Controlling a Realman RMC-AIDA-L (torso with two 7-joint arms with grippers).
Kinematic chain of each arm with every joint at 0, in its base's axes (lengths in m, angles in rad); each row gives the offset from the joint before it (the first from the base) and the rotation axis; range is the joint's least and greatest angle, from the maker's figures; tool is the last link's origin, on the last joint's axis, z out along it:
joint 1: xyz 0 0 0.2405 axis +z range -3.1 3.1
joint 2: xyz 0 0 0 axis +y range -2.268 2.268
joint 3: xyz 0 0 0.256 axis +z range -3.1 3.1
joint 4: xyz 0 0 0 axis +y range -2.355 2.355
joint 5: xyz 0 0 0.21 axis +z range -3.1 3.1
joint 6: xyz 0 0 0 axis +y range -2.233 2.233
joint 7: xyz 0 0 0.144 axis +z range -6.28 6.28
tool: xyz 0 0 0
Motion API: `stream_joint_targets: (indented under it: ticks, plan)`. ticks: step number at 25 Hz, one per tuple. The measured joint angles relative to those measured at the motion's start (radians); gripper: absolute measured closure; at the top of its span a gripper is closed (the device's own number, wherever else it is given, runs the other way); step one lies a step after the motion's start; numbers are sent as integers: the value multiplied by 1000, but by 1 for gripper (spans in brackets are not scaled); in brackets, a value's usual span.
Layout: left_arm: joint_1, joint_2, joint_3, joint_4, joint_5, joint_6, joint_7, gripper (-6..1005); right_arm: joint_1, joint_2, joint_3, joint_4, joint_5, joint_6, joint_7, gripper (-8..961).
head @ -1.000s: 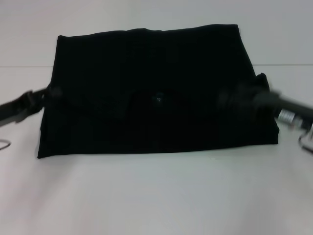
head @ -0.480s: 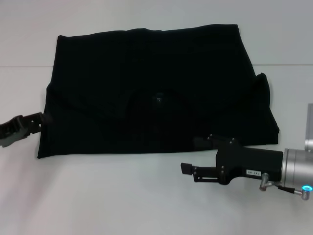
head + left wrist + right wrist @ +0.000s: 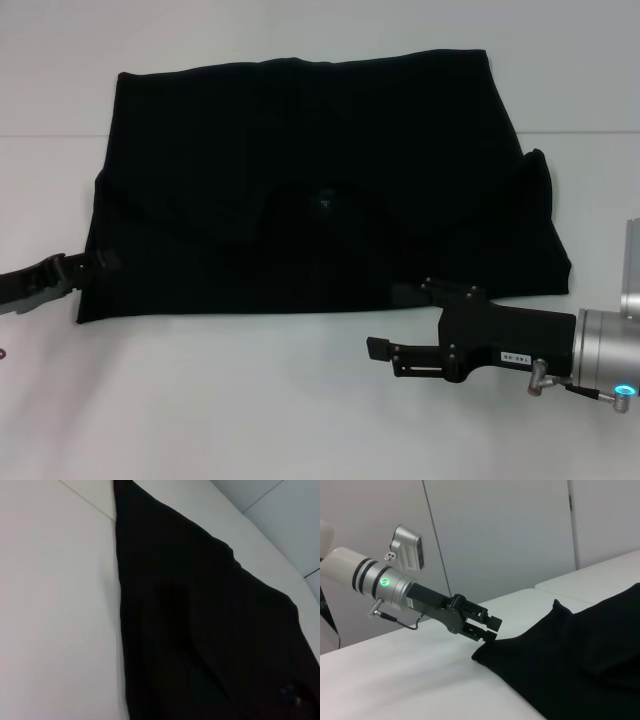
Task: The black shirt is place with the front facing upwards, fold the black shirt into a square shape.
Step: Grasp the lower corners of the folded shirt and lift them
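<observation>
The black shirt (image 3: 310, 180) lies folded into a wide block on the white table (image 3: 250, 400), its small blue neck label (image 3: 322, 200) showing near the middle. My left gripper (image 3: 98, 264) sits low at the shirt's left edge, close to the near left corner. In the right wrist view the left gripper (image 3: 490, 628) has its fingers slightly apart at that shirt (image 3: 570, 655) corner, holding nothing I can see. My right gripper (image 3: 392, 320) hovers open at the shirt's near right edge. The left wrist view shows the shirt (image 3: 200, 630), table and grey panels beyond.
Bare white tabletop (image 3: 200, 420) runs in front of the shirt and to both sides. A table seam (image 3: 50, 134) crosses behind the shirt's far half. Grey wall panels (image 3: 495, 535) stand beyond the table's left side.
Only the right gripper left the shirt's side edge. The right arm moved toward the near side and a little left, now open above the table. The left gripper slid down the left edge toward the near corner.
</observation>
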Motion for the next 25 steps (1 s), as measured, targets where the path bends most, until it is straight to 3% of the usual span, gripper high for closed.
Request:
stream_joint_targets:
  ticks: [17,25]
  plan:
    - [-2,-18,18,10,22,-21,27,377,0,0,2,8,3,-3,8,54]
    - [-12,-18,73,16,23,-15,26,397,0,0,3,9,4,-4,8,55]
